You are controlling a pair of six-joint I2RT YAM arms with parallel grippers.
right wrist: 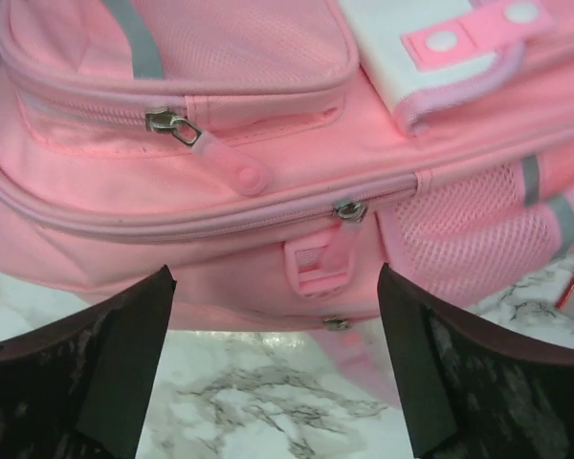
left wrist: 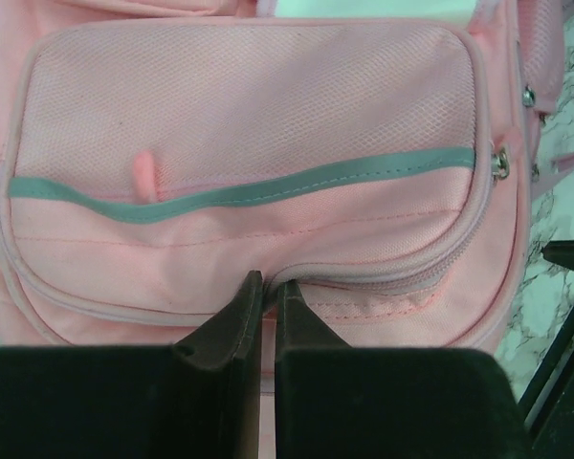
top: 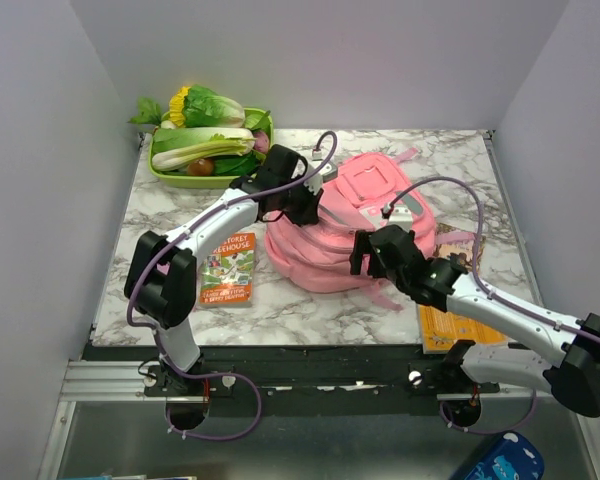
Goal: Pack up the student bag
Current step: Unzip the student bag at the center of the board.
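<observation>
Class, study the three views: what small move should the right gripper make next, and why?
Probably ease the right gripper forward and close on the square pink zip tab. Its jaws stand open, the tab just ahead between them, untouched, while the left gripper pinches the student bag beside a zip.

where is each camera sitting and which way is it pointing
top external: fixed above and behind the robot, looking down on the table; left arm and right arm show, bases at the bottom.
left wrist: faces the student bag's mesh pocket; left hand pinched on its fabric.
right wrist: faces the bag's zipped side; right hand open.
shared: both wrist views see the bag close up.
</observation>
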